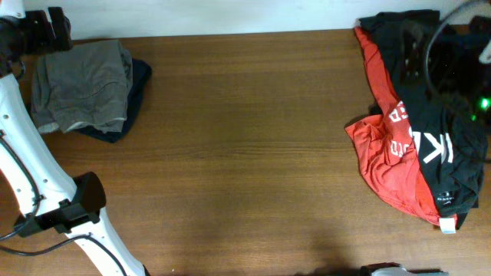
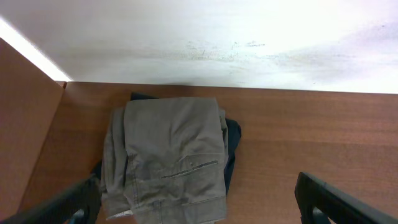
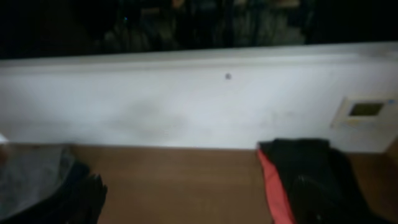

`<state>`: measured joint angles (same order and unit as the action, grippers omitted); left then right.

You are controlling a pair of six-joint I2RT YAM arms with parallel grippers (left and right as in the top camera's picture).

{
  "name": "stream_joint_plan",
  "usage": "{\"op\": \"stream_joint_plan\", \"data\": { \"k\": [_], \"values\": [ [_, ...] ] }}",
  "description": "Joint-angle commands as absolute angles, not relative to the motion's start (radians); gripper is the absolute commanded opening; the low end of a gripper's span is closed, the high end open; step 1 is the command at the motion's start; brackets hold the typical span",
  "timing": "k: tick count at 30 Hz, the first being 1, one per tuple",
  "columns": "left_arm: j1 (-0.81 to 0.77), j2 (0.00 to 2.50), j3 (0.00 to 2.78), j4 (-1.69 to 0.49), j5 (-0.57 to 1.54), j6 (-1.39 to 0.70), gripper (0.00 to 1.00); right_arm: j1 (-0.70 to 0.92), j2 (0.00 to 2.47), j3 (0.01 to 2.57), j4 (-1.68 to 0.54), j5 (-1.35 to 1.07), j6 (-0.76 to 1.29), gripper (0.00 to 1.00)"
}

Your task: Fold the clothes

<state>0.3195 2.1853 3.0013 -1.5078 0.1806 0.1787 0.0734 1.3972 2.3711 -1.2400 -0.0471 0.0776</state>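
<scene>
The clothes, grey-olive shorts (image 1: pixel 80 84), lie folded in a compact stack at the table's far left corner. In the left wrist view the shorts (image 2: pixel 171 155) show a pocket seam, with the waistband nearest the camera. My left gripper (image 2: pixel 198 190) hangs high above the table. Its black fingers (image 2: pixel 323 199) are spread wide, well outside the cloth, and hold nothing. My right gripper (image 3: pixel 199 208) is high over the table's right side, open and empty, facing bare wood. Only its left finger shows clearly. A sliver of the right arm (image 1: pixel 399 270) shows at the overhead's bottom edge.
A dark navy garment (image 1: pixel 134 96) lies under the shorts and sticks out on their right. Red and black T-shirts (image 1: pixel 414 146) with white lettering are heaped at the right edge. The left arm's white links (image 1: pixel 31 161) run along the left side. A white wall (image 2: pixel 249 37) backs the table (image 1: pixel 245 153).
</scene>
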Motion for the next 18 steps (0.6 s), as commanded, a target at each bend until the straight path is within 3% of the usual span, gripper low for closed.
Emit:
{"op": "stream_joint_plan", "data": {
  "k": [1,10,18],
  "values": [
    [0.321,2.192,2.996,-1.509,0.195,0.170,0.99,0.070,1.283,2.082,-1.113,0.043,0.077,0.99],
    [0.321,2.192,2.996,-1.509,0.195,0.170,0.99,0.070,0.985,1.259,-0.537,0.084,0.078,0.99],
    [0.321,2.192,2.996,-1.509,0.195,0.170,0.99,0.014,0.770,0.749,-0.241,0.079,0.078,0.99]
  ]
}}
